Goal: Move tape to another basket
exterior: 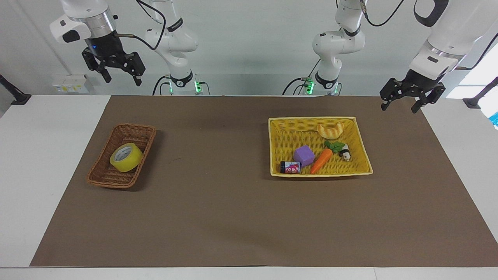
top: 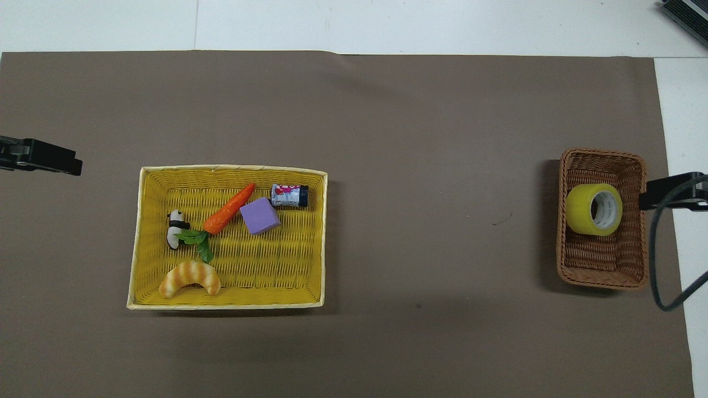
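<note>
The yellow tape (exterior: 125,157) (top: 593,209) leans on its edge in the middle of the small brown wicker basket (exterior: 102,175) (top: 600,271), at the right arm's end of the table. My right gripper (exterior: 121,80) hangs high in the air, open and empty. It is over the basket's outer rim and well clear of the tape. My left gripper (exterior: 399,109) waits open and empty in the air, over the mat's edge at the left arm's end.
A larger yellow basket (exterior: 360,167) (top: 149,237) lies toward the left arm's end. It holds a purple cube (exterior: 304,155), a carrot (exterior: 321,160), a croissant (exterior: 330,130), a small can (exterior: 290,167) and a panda figure (exterior: 344,152). A brown mat (exterior: 218,202) covers the table.
</note>
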### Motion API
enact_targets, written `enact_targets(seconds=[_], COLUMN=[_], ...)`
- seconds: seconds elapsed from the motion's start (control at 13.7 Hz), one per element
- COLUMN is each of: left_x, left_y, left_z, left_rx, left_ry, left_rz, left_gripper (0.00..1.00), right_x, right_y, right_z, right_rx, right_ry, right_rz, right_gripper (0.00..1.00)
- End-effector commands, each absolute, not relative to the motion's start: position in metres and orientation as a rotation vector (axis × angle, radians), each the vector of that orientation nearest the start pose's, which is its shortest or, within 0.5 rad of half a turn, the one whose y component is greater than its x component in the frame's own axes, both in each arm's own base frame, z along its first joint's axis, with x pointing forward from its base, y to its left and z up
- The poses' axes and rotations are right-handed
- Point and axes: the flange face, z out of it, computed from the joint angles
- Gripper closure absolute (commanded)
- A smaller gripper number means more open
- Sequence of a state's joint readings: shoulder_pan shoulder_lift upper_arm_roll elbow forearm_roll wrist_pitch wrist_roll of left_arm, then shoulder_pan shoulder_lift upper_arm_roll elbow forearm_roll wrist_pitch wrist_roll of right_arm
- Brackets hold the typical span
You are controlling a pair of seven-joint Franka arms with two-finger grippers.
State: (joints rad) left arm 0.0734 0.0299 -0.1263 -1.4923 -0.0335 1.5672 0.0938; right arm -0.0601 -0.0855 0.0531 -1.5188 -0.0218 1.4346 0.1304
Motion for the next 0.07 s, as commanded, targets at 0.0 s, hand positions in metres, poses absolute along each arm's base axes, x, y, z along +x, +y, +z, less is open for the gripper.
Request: enact_targets(seconds=[0.0], left_x=[0.5581], left_y=[-0.0293], left_z=[0.6473], left_rx=[-3.159], left_ry=[0.232], left_rz=[-0.057], left_gripper=[0.00], right_x=[0.5069], right_y=[-0.0065], right_z=[0.6852], right_rx=[-3.153], right_ry=[0.209], right_rz=[-0.006], right_gripper=[0.00])
